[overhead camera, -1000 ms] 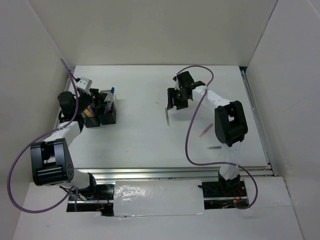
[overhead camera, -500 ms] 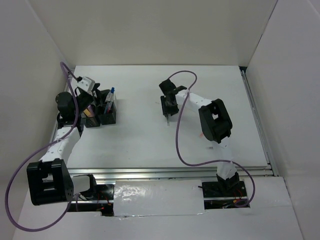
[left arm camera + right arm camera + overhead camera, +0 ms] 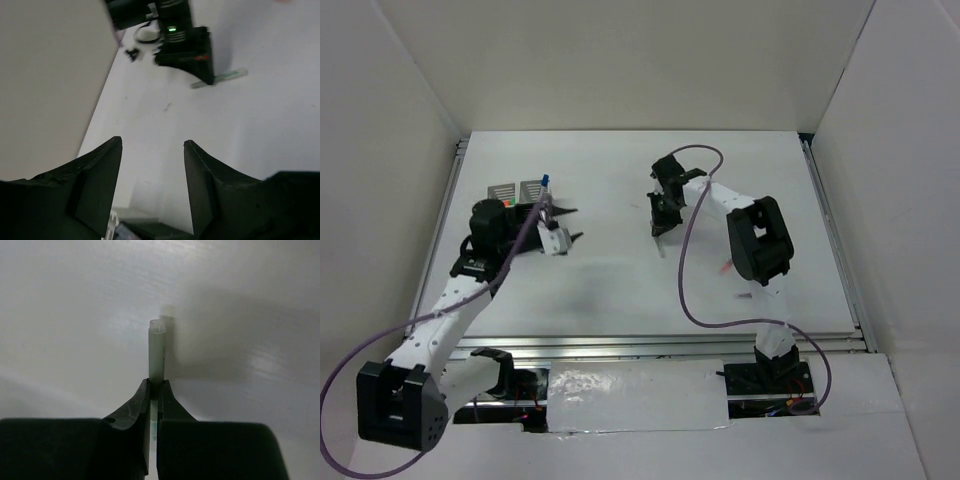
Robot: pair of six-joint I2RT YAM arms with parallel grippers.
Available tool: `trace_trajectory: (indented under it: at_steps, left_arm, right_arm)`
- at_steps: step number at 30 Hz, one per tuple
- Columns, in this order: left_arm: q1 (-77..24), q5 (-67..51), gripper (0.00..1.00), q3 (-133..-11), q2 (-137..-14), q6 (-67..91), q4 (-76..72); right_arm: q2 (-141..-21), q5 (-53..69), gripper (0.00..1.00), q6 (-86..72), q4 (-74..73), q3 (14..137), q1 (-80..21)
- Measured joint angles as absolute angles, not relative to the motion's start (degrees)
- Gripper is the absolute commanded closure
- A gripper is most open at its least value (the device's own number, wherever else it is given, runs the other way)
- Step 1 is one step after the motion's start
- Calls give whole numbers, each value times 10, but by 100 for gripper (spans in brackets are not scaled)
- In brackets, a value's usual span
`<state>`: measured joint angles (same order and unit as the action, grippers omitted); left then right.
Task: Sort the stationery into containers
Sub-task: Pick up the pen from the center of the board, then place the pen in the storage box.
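Grey-green pen (image 3: 158,347): pale barrel, clamped between the two dark fingertips of the right gripper (image 3: 154,390). The jaws are pressed onto it, with no gap at either side. In the right wrist view the barrel runs straight up the frame from the tips and ends in a round rim, casting a soft shadow on the surface to its right. In the left wrist view the same pen sits low and almost flat under the right gripper. It probably touches the table, but contact is not clear.

Other stationery, top view:
- A pink pen (image 3: 726,267) lies on the table in the right centre of the frame, just beside the right arm's forearm.
- A small darker pen (image 3: 748,296) lies a little below it.

Containers, top view:
- Two grey mesh cups (image 3: 503,189) sit side by side in the upper left of the frame.
- A blue-capped pen (image 3: 545,181) stands upright just right of them. The left arm hides which cup it stands in.

Left gripper (image 3: 152,145): jaws wide apart with nothing between them. In the top view it sits just right of the cups, well apart from the right gripper. Its wrist camera looks across the bare white table (image 3: 620,290) toward the right gripper, where a green indicator light (image 3: 172,29) is lit.

Purple cables (image 3: 685,290) loop from both arms.
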<state>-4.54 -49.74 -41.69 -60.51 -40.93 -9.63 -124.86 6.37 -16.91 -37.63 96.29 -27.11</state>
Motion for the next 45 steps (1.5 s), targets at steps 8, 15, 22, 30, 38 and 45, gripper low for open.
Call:
trace_trajectory:
  at_steps: [8,15,22,30,38,45]
  left_arm:
    - [-269,-452,36,-311,-576,-735,-11]
    - [-349,-411,37,-352,-691,-811,-47]
    - [-363,-402,38,-390,-757,-840,-92]
    - [-361,-408,38,-415,-790,-880,-89]
    - [-354,-410,37,-416,-761,-899,-48]
    - [-352,-411,37,-416,-725,-929,36]
  right_arm:
    - [-1150,196,100,-202,-396,905,-264]
    - [-1112,198,100,-243,-403,901,-328]
    - [-1090,194,100,-257,-412,885,-378]
    - [-1073,180,100,-257,-414,877,-375]
    - [-1073,174,100,-255,-416,877,-368]
    - [-1073,176,100,-256,-416,877,-359]
